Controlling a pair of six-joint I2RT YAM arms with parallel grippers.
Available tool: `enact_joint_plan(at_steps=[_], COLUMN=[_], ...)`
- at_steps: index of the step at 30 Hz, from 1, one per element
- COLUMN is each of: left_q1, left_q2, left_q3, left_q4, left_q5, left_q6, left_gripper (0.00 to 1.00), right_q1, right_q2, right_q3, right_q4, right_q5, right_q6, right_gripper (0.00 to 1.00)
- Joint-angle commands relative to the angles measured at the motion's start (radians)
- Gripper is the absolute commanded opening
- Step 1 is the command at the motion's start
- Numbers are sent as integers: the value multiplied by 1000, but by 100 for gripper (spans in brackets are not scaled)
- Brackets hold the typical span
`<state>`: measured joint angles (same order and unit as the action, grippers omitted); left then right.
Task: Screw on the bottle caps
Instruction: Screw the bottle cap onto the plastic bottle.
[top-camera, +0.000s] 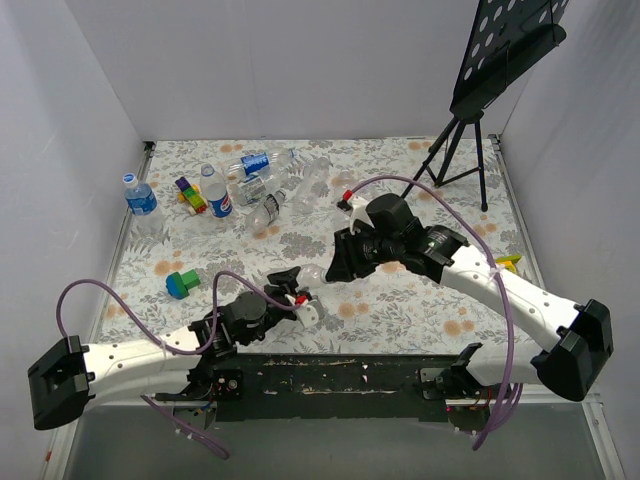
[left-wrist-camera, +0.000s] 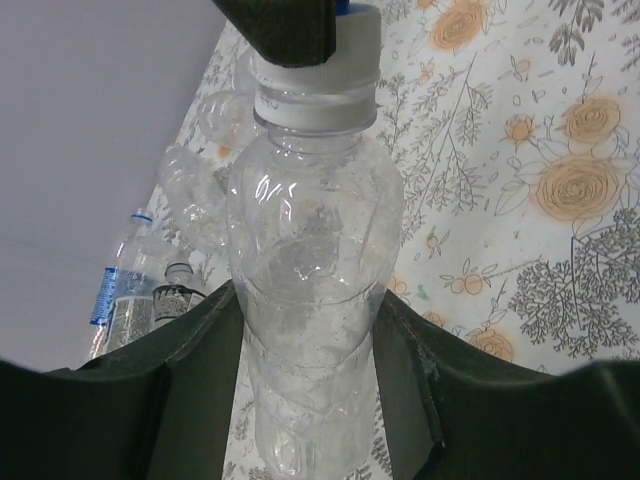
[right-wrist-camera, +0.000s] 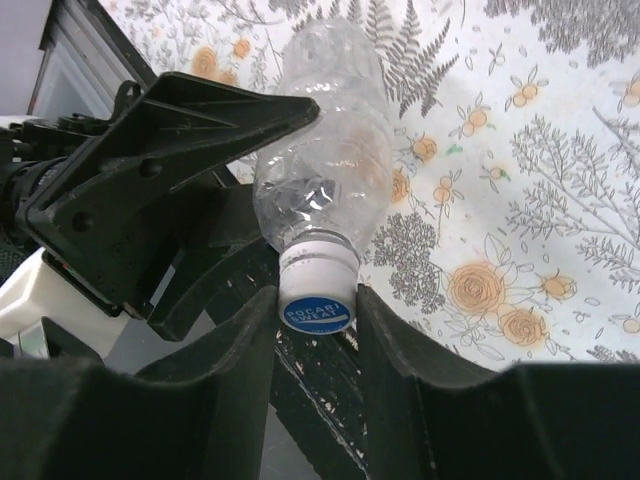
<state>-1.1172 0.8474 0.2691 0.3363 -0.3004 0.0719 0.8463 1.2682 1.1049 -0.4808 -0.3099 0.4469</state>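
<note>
A clear label-less bottle (left-wrist-camera: 305, 280) is held between my two grippers above the near middle of the table (top-camera: 312, 272). My left gripper (left-wrist-camera: 305, 400) is shut on its body, low down. A bottle cap (right-wrist-camera: 317, 295), white-sided with a blue top, sits on the bottle's neck. My right gripper (right-wrist-camera: 317, 320) is shut on the cap, one finger on each side. The cap also shows at the top of the left wrist view (left-wrist-camera: 320, 70), with a right finger (left-wrist-camera: 285, 25) over it. In the top view my left gripper (top-camera: 295, 285) and right gripper (top-camera: 335, 265) meet at the bottle.
Several more bottles (top-camera: 255, 185) lie and stand at the back left, one labelled bottle (top-camera: 141, 197) near the left wall. Coloured toy blocks (top-camera: 190, 193) lie among them. A green-and-blue toy (top-camera: 181, 284) sits left of the left arm. A black tripod stand (top-camera: 460, 150) stands back right.
</note>
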Motion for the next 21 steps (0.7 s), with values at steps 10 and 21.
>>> enact_joint_plan(at_steps=[10,21], left_q1=[273,375], left_q2=[62,143], left_q3=[242,295], left_q4=[-197,-220], left_q5=[784,1185], left_q6=[-424,-491], left_gripper=[49,49], right_q1=[10,10], right_q2=[-174,-204], right_q3=[262,265], right_q4=[-221,-377], right_q5=[-77,-268], right_q6=[-704,-1036], right_gripper=[69,65])
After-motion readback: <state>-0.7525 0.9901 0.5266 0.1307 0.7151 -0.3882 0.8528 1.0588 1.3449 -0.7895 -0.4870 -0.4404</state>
